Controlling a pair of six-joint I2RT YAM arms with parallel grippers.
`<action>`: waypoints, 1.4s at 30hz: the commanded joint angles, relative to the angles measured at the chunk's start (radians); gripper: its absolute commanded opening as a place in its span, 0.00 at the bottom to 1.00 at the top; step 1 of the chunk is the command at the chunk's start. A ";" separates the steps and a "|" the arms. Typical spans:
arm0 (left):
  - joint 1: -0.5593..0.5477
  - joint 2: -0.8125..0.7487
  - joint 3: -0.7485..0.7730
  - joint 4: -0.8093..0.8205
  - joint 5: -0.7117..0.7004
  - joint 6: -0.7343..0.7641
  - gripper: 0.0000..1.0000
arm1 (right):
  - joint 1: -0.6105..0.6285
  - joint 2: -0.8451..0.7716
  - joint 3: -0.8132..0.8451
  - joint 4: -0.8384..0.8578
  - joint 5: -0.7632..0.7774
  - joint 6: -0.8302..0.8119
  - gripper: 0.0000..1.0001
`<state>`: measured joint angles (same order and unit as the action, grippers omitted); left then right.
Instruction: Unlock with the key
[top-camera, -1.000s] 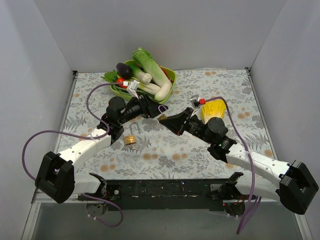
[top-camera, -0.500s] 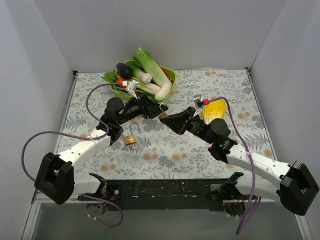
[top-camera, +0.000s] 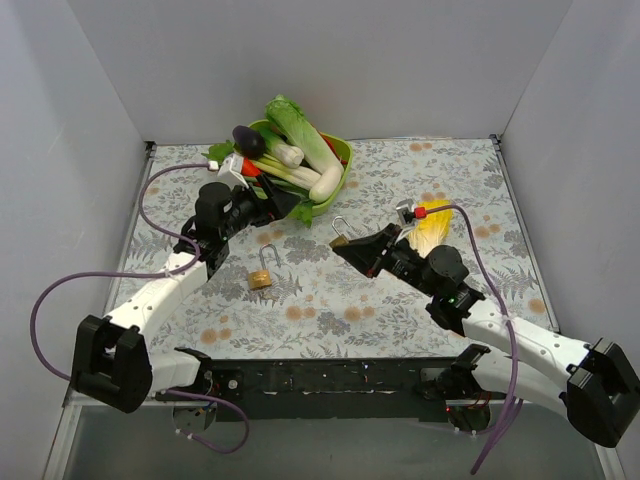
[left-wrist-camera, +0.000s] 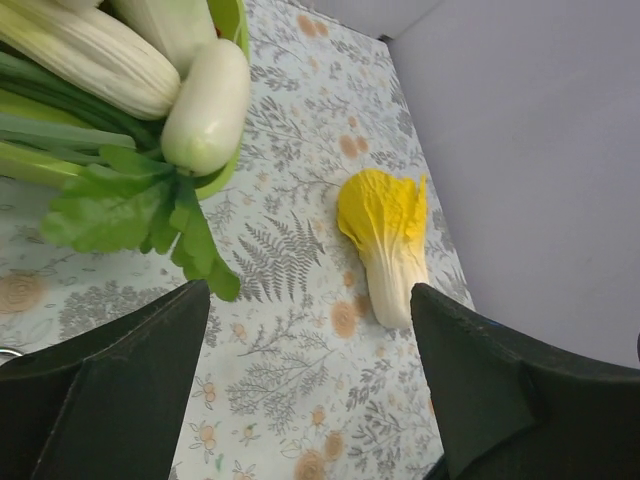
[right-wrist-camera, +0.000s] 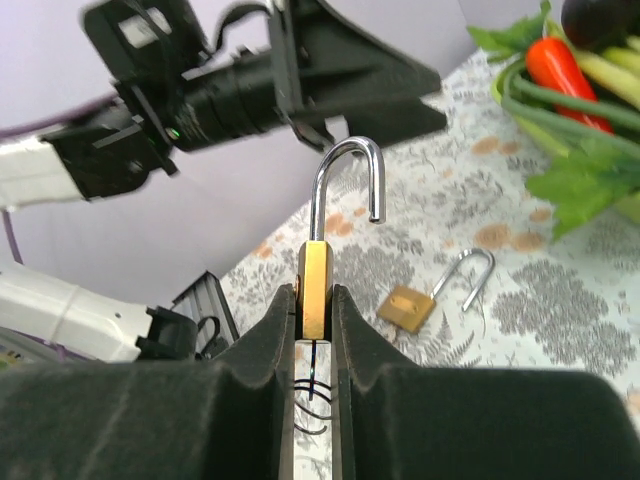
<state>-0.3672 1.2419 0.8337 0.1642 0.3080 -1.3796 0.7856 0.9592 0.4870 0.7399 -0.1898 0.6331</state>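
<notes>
Poking out of the underside of the larger padlock (right-wrist-camera: 314, 290), the key (right-wrist-camera: 312, 360) shows in the right wrist view only as a thin dark stem with wire loops below it. It sits sunk in the slot between the fingers, and its head and teeth cannot be made out. Its long axis runs in line with the padlock's brass body, pointing up into the lock at one end and back toward the wrist at the other. The padlock stands upright in that view, its silver shackle (right-wrist-camera: 348, 180) open with the free end clear of the body.

The right gripper (right-wrist-camera: 313, 302) pinches the brass body between both fingers and holds it off the table. From above, the right arm reaches high and stretched from the near right corner toward the middle of the table, the shackle end pointing toward the left arm.

The left gripper (left-wrist-camera: 310, 295) is spread wide with nothing between its fingers. It hovers over the flowered table cloth (left-wrist-camera: 300, 400) just beside the rim of the green bowl (left-wrist-camera: 232, 25) of vegetables. Its arm angles up from the near left corner with the elbow bent.

A small padlock (top-camera: 262, 274) lies on the cloth between the two arms, its own shackle open. A yellow cabbage (left-wrist-camera: 385, 240) lies on the cloth beside the right wrist, well apart from the bowl.
</notes>
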 joint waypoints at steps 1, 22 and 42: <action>0.010 -0.105 0.047 -0.072 -0.130 0.123 0.82 | -0.005 -0.002 -0.059 0.042 -0.003 0.043 0.01; 0.008 -0.147 0.039 -0.071 -0.153 0.155 0.85 | 0.030 0.516 -0.288 0.605 -0.036 0.358 0.01; -0.007 -0.177 0.053 -0.097 -0.201 0.182 0.87 | 0.067 0.946 -0.084 0.653 0.088 0.499 0.01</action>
<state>-0.3649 1.1103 0.8467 0.0761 0.1383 -1.2247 0.8467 1.8782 0.3531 1.2602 -0.1741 1.0828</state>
